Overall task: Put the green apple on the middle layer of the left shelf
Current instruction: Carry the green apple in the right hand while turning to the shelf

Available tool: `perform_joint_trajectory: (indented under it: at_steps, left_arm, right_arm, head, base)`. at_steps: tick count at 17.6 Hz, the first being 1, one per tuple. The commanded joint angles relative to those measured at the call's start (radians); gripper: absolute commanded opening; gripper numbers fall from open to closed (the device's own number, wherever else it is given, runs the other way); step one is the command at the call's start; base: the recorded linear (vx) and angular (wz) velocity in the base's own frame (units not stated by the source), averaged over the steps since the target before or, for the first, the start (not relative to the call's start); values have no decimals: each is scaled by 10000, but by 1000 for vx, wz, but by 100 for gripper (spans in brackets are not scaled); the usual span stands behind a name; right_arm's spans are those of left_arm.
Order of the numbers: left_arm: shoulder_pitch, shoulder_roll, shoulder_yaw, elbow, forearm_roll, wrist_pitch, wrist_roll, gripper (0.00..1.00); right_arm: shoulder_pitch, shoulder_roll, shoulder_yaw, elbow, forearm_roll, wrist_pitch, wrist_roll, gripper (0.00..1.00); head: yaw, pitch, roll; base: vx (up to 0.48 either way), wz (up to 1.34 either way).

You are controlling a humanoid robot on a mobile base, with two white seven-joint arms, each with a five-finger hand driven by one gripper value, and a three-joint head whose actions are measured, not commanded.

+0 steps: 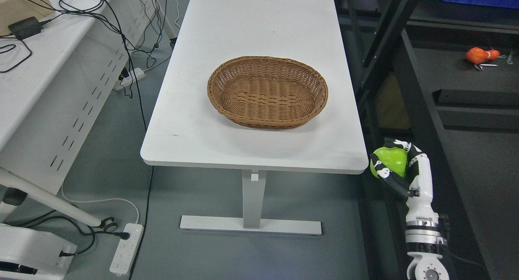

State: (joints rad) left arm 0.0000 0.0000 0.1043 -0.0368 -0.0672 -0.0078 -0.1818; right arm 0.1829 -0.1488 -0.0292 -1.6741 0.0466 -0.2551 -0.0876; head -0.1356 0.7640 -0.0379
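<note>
**Fingers wrapped around a green apple, held off the table's corner**

Fingers [385,172] of the robot's right hand [399,166] are curled closely around a green apple [392,160], with black-and-white segments crossing its top and its lower left side. The fruit sits cupped against the palm, and the grip looks firm enough to carry it. The right arm rises from the bottom right of the picture, white with a metal wrist ring, and holds the apple in the air just beyond the near right corner of a white table [251,142]. The apple rests on nothing; only the hand supports it.

On the table, near its middle, stands an oval wicker basket [217,91], brown and with nothing inside. It is well apart from the hand.

To the right of the table rises a dark shelf frame [421,110] with black uprights and flat layers. The apple hangs just in front of one upright. Farther back on one layer lies a small orange object [476,55], too small to identify. A second white desk [48,69] with trailing black cables fills the left side, and a power strip [126,247] lies on the grey floor.

Left hand: out of view.

Judging by the hold, the apple is lifted clear and waiting to be carried to a shelf; placing is not yet done. Which frame counts as the left shelf cannot be told from this view.
</note>
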Motion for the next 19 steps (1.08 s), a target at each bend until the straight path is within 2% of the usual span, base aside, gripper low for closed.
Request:
perform_joint_trajectory:
  at_steps: [1, 9, 19]
  left_arm:
    - [-215, 175, 0, 0, -3, 1, -7, 100]
    - [-215, 175, 0, 0, -3, 1, -7, 100]
    - [-215, 175, 0, 0, -3, 1, -7, 100]
  right_arm:
    - [242, 476, 184, -485, -6, -11, -29, 0]
    - [349, 522, 200, -500, -21, -302, -44, 0]
    - [380, 537, 200, -500, -21, -302, -44, 0]
  head:
    - [0, 0, 0]
    - [0, 0, 0]
    - [0, 0, 0]
  base:
    - [-85, -256]
    - [-132, -119]
    - [-250, 124]
